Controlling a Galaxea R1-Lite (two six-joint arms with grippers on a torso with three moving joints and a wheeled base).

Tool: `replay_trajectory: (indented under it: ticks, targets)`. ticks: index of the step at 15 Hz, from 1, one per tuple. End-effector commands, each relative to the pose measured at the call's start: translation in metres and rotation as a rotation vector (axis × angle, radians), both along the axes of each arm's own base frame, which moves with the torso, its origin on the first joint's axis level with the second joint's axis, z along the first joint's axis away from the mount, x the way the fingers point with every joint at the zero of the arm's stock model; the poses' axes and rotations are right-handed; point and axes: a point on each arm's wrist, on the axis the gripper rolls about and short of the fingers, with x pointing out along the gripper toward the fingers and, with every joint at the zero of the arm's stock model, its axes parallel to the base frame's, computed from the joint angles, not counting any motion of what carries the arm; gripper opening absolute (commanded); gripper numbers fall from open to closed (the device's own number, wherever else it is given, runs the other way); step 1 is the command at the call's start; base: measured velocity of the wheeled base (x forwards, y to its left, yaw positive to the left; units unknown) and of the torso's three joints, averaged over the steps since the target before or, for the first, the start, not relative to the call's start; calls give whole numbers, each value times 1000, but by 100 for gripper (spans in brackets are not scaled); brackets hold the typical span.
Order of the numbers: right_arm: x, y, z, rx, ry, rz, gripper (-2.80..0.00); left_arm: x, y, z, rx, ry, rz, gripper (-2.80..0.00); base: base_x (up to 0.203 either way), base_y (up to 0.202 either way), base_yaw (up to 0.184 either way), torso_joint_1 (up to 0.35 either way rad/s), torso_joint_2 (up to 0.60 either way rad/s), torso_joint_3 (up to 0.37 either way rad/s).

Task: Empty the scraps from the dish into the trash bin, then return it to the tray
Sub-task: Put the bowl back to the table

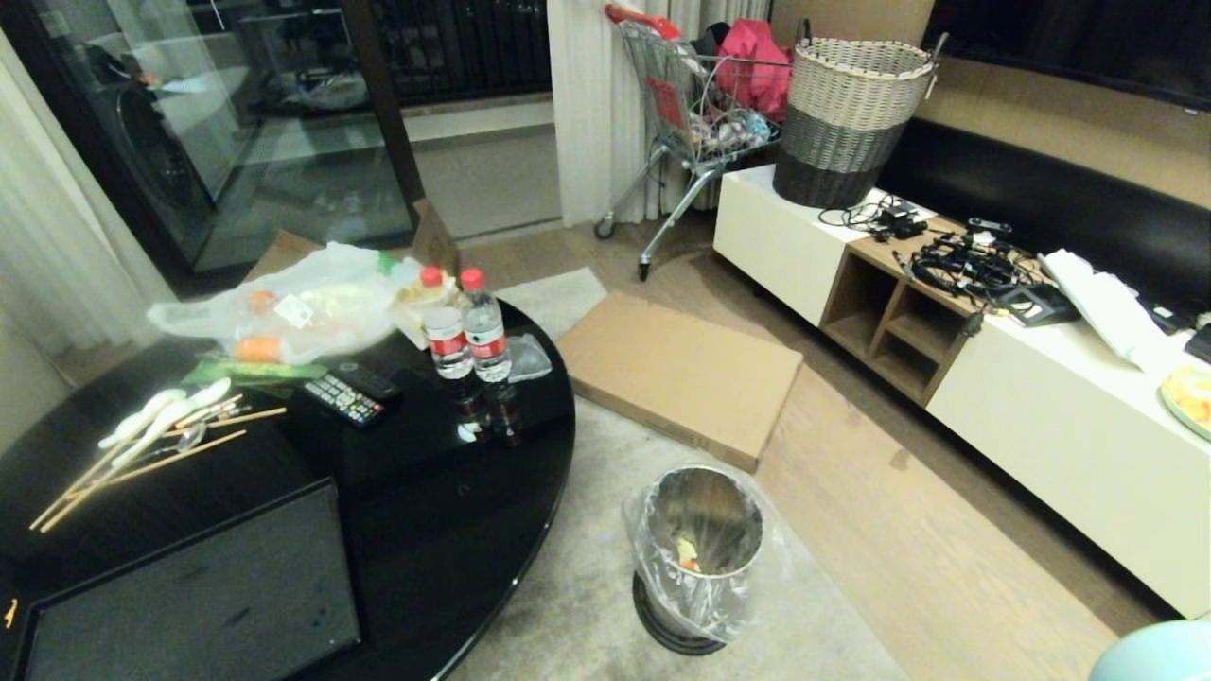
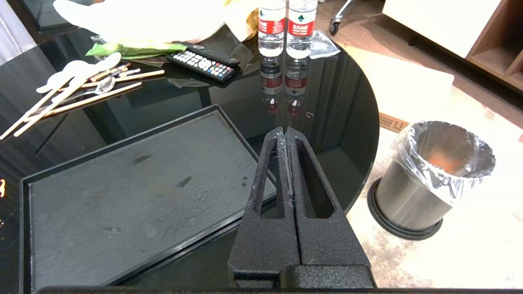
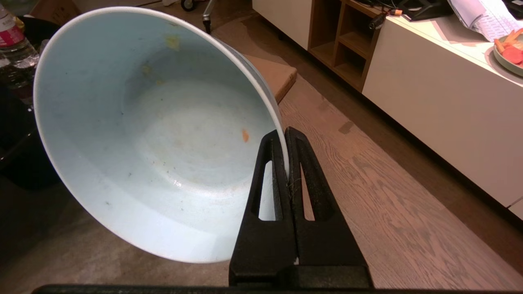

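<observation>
Gripping the dish [image 3: 155, 134] by its rim, the right gripper [image 3: 286, 136] has its two fingers pressed together on the rim wall, one inside and one outside. In the right wrist view you see the dish tipped on edge above the wooden floor [image 3: 367, 183], its mouth facing the camera. The bowl interior is nearly bare: one small orange fleck [image 3: 245, 135] and a few yellowish smears remain stuck to it.

In the head view, locate the trash bin [image 1: 698, 558] on the pale rug [image 1: 577, 586] at about 6 o'clock from frame centre, just beside the edge of the round black table [image 1: 454, 492]. The scraps [image 1: 688, 554] lie inside the bin, against its clear liner. A corner of the dish [image 1: 1154, 653] shows at 4 o'clock, well apart from the bin.

The tray [image 1: 199, 586] sits on the table at 8 o'clock with nothing on it. At 9 o'clock you find the white spoons [image 1: 161, 416] with chopsticks, a remote control [image 1: 352, 392], two water bottles [image 1: 468, 326] and a clear bag of carrots [image 1: 293, 307].

The left gripper [image 2: 286, 134] hangs over the table edge between tray and bin, fingers closed flat against each other, holding nothing.
</observation>
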Motion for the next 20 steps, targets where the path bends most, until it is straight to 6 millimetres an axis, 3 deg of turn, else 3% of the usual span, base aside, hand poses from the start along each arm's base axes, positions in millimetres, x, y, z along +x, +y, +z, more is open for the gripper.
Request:
replay_trajectory:
  ticks: [1, 20]
  targets:
    - [0, 0, 1, 1, -1, 0, -280, 0, 0, 0, 0, -1, -1, -280, 0, 0, 0, 0, 0, 0]
    - [0, 0, 0, -2, 0, 0, -280, 0, 0, 0, 0, -1, 1, -280, 0, 0, 0, 0, 0, 0]
